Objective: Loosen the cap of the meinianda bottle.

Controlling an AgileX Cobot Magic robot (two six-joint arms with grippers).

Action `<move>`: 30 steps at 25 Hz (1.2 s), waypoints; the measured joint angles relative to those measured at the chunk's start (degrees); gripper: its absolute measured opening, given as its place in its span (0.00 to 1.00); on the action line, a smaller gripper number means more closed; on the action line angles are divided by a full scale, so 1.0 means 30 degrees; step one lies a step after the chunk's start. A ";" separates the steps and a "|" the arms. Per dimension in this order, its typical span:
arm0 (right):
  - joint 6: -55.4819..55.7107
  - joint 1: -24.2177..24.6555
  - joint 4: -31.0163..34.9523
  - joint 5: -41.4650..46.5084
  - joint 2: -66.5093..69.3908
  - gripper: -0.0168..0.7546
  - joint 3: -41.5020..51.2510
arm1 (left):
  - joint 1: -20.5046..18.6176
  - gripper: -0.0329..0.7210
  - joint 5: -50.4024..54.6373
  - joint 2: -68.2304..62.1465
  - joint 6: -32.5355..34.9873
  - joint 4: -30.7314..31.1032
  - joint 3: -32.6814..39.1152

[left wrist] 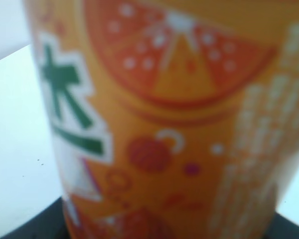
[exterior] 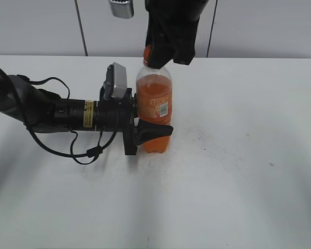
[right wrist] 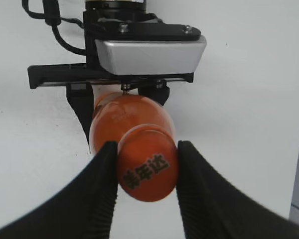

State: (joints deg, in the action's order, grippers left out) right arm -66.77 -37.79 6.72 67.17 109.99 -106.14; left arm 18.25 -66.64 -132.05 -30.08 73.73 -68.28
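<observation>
On the white table (exterior: 238, 171) the left arm lies low and reaches in from the left, its left gripper (exterior: 145, 136) closed around the lower body of the upright meinianda bottle (exterior: 155, 106), whose orange label fills the blurred left wrist view. From above, the right gripper (right wrist: 147, 174) comes down over the bottle's top, its two black fingers (right wrist: 102, 174) pressed against either side of the cap (right wrist: 148, 172), apparently clamping it, though the exterior view hides most of the contact.
</observation>
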 joint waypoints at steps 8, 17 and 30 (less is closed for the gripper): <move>-0.1733 0.0000 0.0006 0.0038 -0.0023 0.37 0.0000 | 0.0000 0.57 0.0000 0.0000 0.0023 0.0000 0.0000; -0.1837 0.0018 0.0295 0.0093 -0.0023 0.37 -0.0098 | 0.0000 0.57 -0.0068 0.0000 0.0077 0.0059 0.0000; -0.1929 -0.0002 0.0503 0.0755 0.0016 0.37 -0.0567 | 0.0020 0.57 -0.0003 0.0000 -0.0265 -0.0069 0.0000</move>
State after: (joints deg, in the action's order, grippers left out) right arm -72.56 -37.80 8.23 69.43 110.04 -107.84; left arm 18.31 -66.64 -132.05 -30.87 73.52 -68.28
